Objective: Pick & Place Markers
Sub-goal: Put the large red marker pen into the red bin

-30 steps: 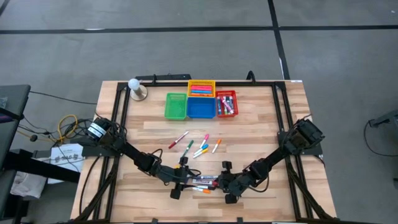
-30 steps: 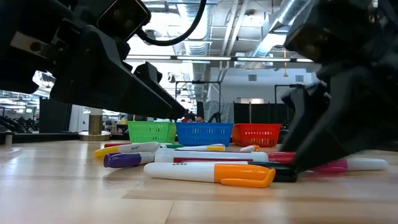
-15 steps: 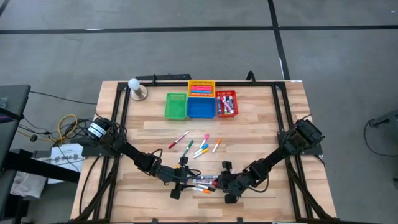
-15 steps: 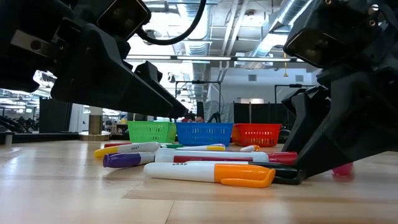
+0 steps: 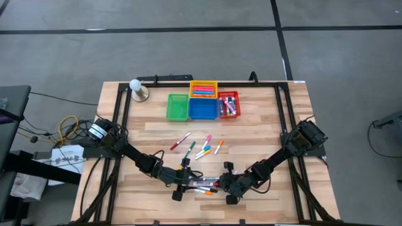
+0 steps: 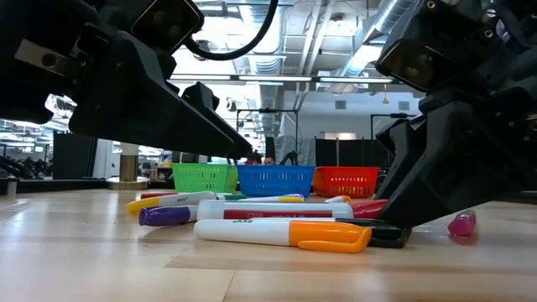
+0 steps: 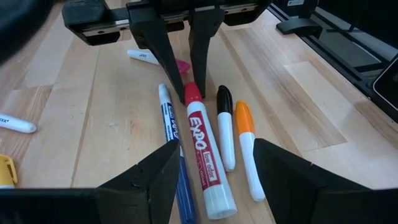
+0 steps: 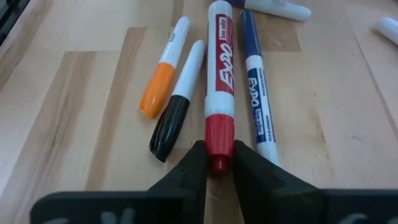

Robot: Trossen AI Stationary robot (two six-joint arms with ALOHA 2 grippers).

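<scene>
A: Where is the red-capped marker (image 8: 219,81), and what holds it?

B: It lies flat on the wooden surface (image 5: 264,119), near the front edge, in a row with a blue marker (image 8: 256,93), a black-capped marker (image 8: 177,102) and an orange-capped marker (image 8: 163,68). The right gripper (image 8: 213,163) has its fingers nearly together on the red cap end; whether they already press it I cannot tell.

A: Why take it by the cap?

B: Probably because that end projects clear of its neighbours, so the thin fingers (image 7: 200,46) can straddle it without disturbing the rest.

A: And the left gripper (image 7: 214,168)?

B: It sits low opposite, fingers apart around the marker's white tail end, holding nothing. Likely it waits, or steadies the row.

A: The destination?

B: Presumably the baskets at the far edge: green basket (image 5: 177,107), blue basket (image 5: 202,108), red basket (image 5: 228,105), yellow basket (image 5: 203,88). More markers (image 5: 202,149) lie scattered mid-surface, so much remains.
</scene>
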